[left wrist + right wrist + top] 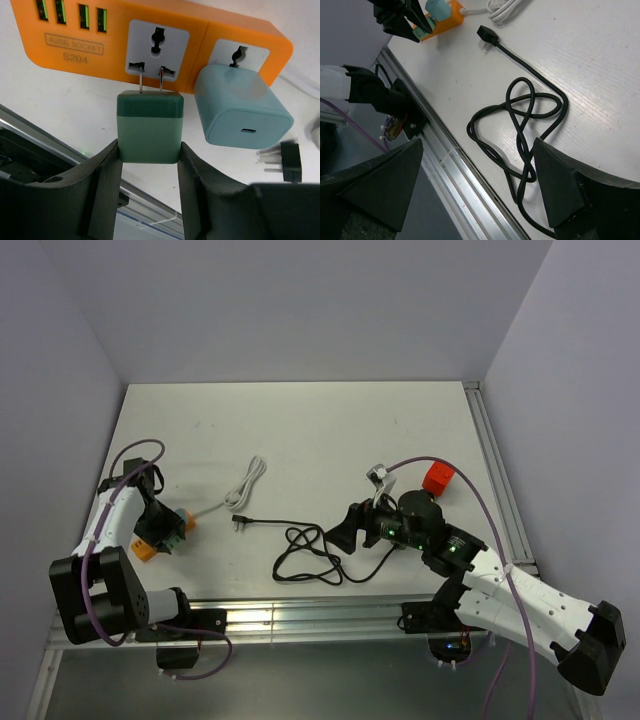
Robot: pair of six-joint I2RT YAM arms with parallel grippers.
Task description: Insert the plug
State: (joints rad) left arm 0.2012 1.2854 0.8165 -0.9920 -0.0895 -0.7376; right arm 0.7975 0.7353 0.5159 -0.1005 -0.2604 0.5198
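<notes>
— Where's it all sitting?

— On a white desk [330, 430] boxed in by pale walls, with a metal rail [300, 615] along the near edge. The flat orange power strip [114, 57] lies at the desk's left. From above the arm hides most of it, and close up its end is cut off.

— And the plug?

— The square two-tone green plug [150, 132] is pinched by its sides in the left gripper [148, 150]. Its long axis runs along the prongs, which point into the strip's socket, tips at the slots. How deep, I can't tell. The right gripper [478, 143] hangs spread wide over a coiled black cord [527, 67].
</notes>
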